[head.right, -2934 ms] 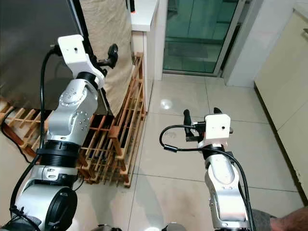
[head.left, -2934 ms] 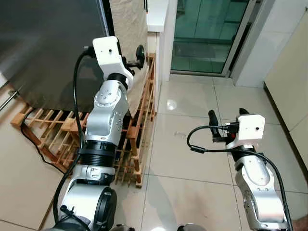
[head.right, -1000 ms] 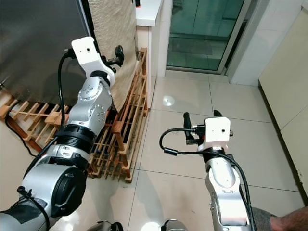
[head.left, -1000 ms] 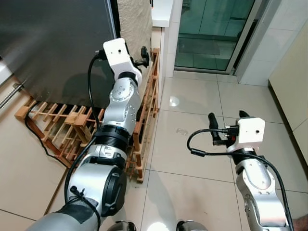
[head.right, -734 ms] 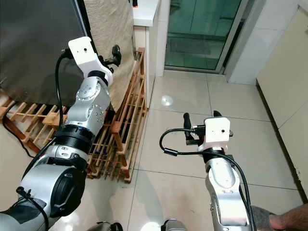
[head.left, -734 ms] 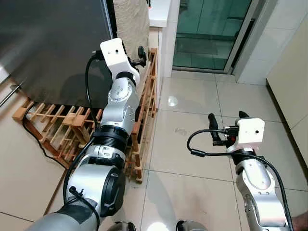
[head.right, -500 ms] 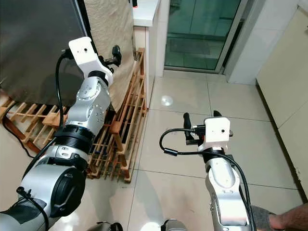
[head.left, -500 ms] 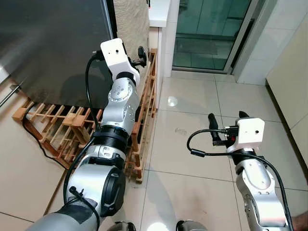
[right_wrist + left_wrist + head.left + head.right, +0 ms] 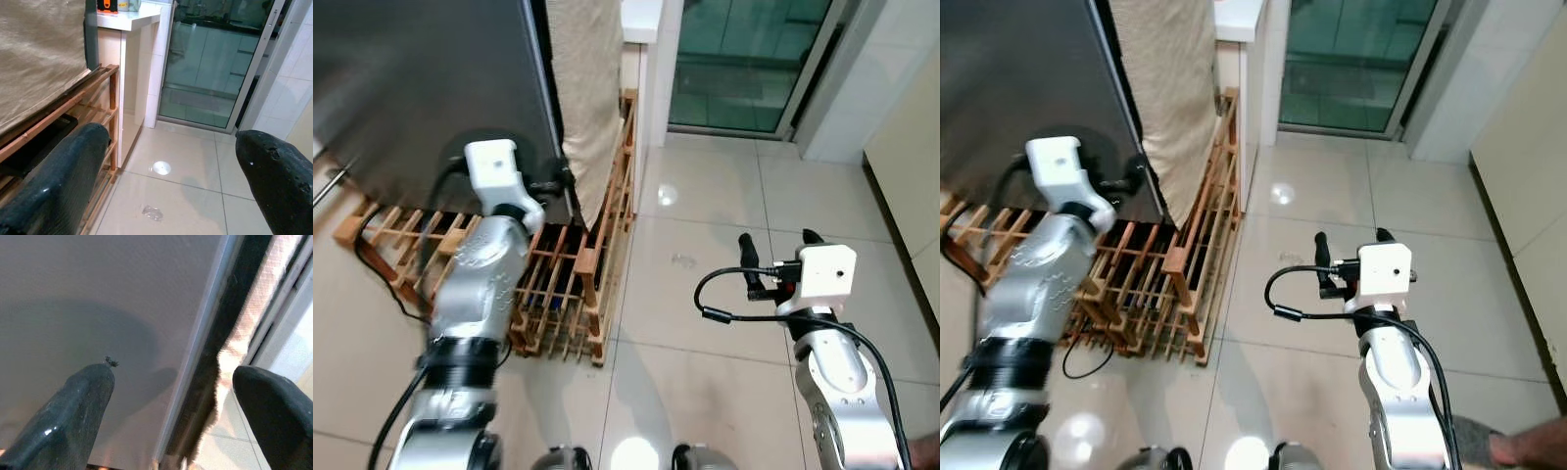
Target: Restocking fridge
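Fridge (image 9: 421,88): dark grey door face, standing on a wooden slatted rack (image 9: 563,284) on the tiled floor (image 9: 705,225). A beige cloth (image 9: 587,98) hangs down the fridge's side, just beside the door's right edge.

Left hand (image 9: 171,396): raised against the lower right corner of the fridge door. The wrist view shows its fingers (image 9: 80,416) spread wide, one in front of the door face, the other past the dark seam at the door edge, towards the cloth. Nothing is held between them. Whether a finger touches the door cannot be told.

Right hand (image 9: 773,245): held over the floor, well apart from the fridge on its right. Fingers (image 9: 58,186) stand wide apart, holding nothing, pointed towards a green glass door (image 9: 215,63) beyond the rack.

White tabletop (image 9: 129,17): behind the fridge, beside the glass door, carrying small items at its edge; these are too small to identify.

A small scrap (image 9: 682,261) lies on the floor between the rack and the right hand.
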`<state>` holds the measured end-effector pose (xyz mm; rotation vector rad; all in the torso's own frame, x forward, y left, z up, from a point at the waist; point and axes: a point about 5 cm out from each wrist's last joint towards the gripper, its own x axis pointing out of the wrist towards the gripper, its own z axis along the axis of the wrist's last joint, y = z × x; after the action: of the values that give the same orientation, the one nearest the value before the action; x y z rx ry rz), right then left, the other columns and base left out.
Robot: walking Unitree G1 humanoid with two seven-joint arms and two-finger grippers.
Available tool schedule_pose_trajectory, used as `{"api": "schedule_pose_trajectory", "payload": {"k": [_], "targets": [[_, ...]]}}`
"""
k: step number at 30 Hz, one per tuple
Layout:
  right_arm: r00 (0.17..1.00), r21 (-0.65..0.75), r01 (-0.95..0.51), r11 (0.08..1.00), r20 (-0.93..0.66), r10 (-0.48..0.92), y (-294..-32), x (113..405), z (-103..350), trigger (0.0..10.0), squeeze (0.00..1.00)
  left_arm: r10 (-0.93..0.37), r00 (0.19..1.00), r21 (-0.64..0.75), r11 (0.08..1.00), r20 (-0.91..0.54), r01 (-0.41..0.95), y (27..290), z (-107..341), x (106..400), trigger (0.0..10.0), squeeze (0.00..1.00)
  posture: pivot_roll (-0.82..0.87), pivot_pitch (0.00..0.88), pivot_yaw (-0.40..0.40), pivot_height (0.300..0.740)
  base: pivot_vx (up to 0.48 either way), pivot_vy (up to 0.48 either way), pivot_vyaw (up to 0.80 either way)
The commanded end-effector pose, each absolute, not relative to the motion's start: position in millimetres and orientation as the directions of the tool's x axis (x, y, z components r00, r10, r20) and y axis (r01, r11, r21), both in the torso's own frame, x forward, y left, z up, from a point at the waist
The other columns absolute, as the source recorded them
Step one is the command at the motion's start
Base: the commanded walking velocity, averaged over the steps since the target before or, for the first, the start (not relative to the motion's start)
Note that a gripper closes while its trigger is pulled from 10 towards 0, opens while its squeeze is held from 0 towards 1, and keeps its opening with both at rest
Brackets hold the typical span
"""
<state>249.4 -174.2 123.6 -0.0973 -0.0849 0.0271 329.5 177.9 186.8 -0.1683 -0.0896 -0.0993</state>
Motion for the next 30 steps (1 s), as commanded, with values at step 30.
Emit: {"api": "schedule_pose_trajectory", "payload": {"k": [30], "targets": [[0.991,-0.059,0.062,0.996,0.124,-0.054,-181,229,159,10.0,0.0,-0.071,0.992,-0.141,0.986,0.104,0.085,179,204,257,10.0,0.0,-0.14,0.057,0.022,0.74,0.167,0.0,0.0]]}}
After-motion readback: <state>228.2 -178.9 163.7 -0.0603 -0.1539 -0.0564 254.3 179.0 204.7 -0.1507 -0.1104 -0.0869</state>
